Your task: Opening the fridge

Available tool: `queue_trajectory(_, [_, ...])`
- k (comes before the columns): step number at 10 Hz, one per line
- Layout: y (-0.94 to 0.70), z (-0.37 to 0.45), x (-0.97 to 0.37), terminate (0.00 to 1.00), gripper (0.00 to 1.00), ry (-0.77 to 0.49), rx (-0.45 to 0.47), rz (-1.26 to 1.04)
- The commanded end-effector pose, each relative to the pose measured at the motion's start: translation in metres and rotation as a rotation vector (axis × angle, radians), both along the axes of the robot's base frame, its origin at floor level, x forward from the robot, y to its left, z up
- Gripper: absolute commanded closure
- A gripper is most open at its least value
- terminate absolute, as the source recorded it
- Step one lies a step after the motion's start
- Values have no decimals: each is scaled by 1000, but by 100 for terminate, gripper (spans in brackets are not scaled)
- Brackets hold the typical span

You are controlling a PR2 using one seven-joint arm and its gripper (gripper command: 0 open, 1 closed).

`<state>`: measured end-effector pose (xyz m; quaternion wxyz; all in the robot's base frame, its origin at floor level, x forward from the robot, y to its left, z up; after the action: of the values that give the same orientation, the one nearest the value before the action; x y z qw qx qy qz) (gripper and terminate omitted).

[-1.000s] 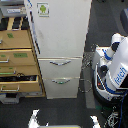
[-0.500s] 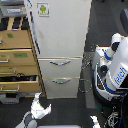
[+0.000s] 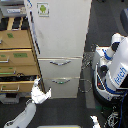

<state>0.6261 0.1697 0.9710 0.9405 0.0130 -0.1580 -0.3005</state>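
Claw (image 3: 38, 93), pale and blurred, grip unreadable, sits beside glossy white fridge (image 3: 62, 35) with curved silver handles

At the top of the frame, the fridge (image 3: 59, 40) carries a small white sticker (image 3: 43, 8) with a green figure on it; no lettering can be made out. On the right edge, a white robot body (image 3: 116, 70) shows blue lettering reading 'fetch'. The green labels (image 3: 9, 35) on the wooden drawers at left are illegible.
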Motion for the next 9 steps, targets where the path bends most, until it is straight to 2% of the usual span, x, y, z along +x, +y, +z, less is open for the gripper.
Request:
queue_trajectory(1, [52, 109, 150, 0, 0, 52, 23, 365])
queue_trajectory(3, [62, 119, 177, 0, 0, 110, -71, 419])
queue_trajectory(5, [72, 127, 201, 0, 0, 130, -118, 490])
queue_trajectory(9, [70, 131, 228, 0, 0, 122, -74, 501])
